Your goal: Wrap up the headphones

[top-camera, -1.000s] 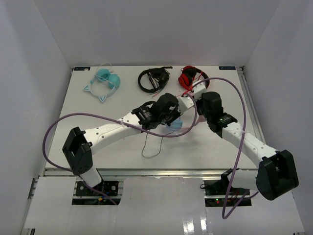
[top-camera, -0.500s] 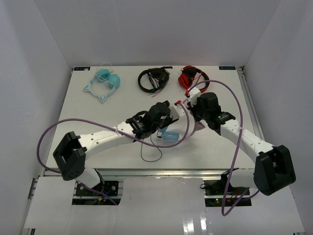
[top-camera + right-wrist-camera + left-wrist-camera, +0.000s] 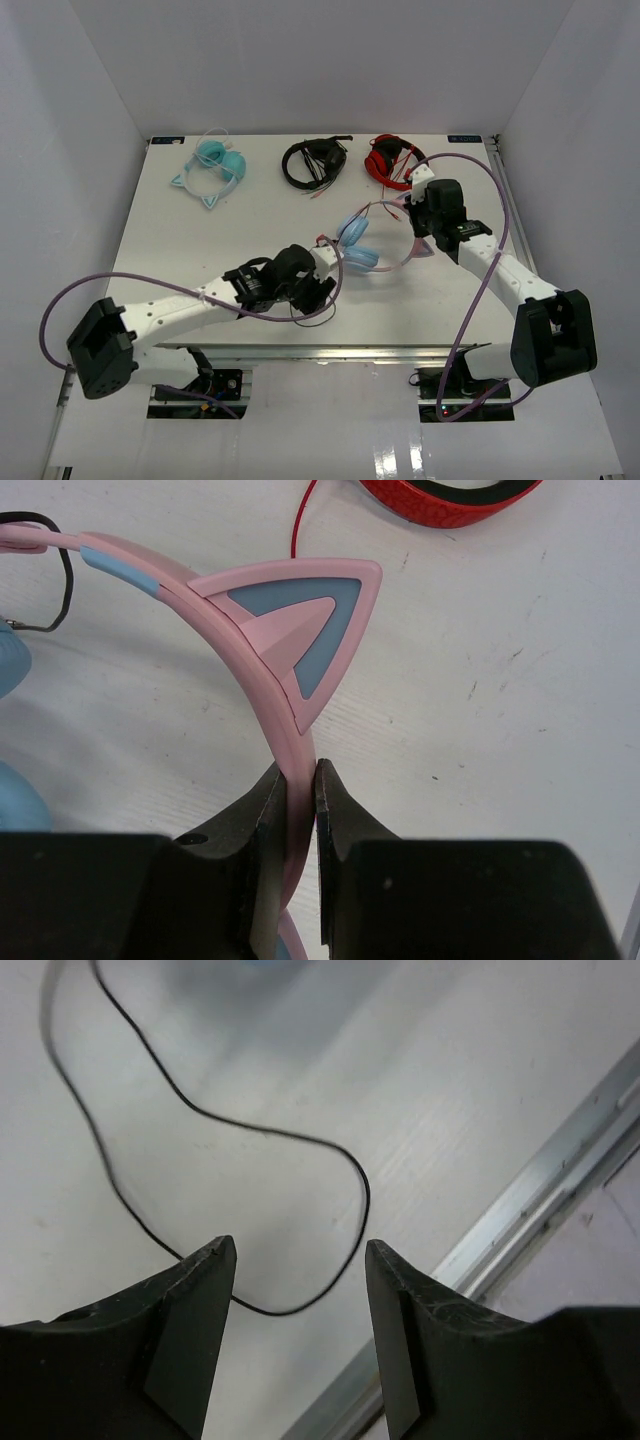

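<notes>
The headphones (image 3: 357,247) are held up above mid-table, two light blue ear cups side by side and the pink headband (image 3: 408,262) arching to the right. My right gripper (image 3: 420,228) is shut on that headband; in the right wrist view its jaws (image 3: 298,778) pinch the pink band just below a cat ear (image 3: 300,610). The thin dark cable (image 3: 250,1130) trails off the cups and loops on the table. My left gripper (image 3: 298,1248) hovers open over the near end of that loop, touching nothing; from above it (image 3: 320,290) sits in front of the cups.
Along the far edge lie teal cat-ear headphones (image 3: 212,166), black headphones (image 3: 315,160) and red headphones (image 3: 396,158), the red ones close behind my right gripper. The table's metal front rail (image 3: 540,1195) runs just beyond the cable loop.
</notes>
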You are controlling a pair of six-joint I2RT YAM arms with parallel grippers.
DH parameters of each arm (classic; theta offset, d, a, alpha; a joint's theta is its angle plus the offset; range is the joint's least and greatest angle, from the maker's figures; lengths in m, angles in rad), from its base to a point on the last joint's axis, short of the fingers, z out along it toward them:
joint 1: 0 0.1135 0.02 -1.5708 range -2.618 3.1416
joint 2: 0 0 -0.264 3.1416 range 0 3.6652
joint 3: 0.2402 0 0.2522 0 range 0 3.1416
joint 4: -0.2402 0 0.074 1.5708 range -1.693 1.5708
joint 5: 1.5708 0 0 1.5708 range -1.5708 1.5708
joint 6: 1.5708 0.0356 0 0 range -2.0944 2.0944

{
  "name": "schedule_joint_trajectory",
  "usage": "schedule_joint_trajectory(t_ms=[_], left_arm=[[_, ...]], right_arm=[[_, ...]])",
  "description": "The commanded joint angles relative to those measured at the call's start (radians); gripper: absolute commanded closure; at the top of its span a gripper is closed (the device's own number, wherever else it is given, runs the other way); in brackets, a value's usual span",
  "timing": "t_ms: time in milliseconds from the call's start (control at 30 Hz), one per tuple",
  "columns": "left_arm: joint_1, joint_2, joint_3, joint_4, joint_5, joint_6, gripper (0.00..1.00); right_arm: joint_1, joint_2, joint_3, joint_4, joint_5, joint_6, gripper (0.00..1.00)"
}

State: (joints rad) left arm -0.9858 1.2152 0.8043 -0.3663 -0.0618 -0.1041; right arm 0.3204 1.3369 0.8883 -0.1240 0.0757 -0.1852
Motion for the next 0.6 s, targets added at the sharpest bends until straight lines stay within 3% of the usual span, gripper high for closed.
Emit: schedule_joint_trajectory(t_ms=[0,267,567], left_arm=[[-0.013,0.134,0.032,-0.108,0.201,0.041,0.30],[-0.024,0.262,0.037,-0.006,0.187,0.138,0.24],[-0.040,0.372,0.037,0.084,0.226,0.132,0.30]], right_arm=[[-0.008,-0.032,0.051,0.047,-0.065,0.039,0.92],[-0.037,-0.035,0.041,0.029,-0.121,0.040,0.92],[-0.059,-0.021,0.049,0.020,-0.149,0.058,0.92]])
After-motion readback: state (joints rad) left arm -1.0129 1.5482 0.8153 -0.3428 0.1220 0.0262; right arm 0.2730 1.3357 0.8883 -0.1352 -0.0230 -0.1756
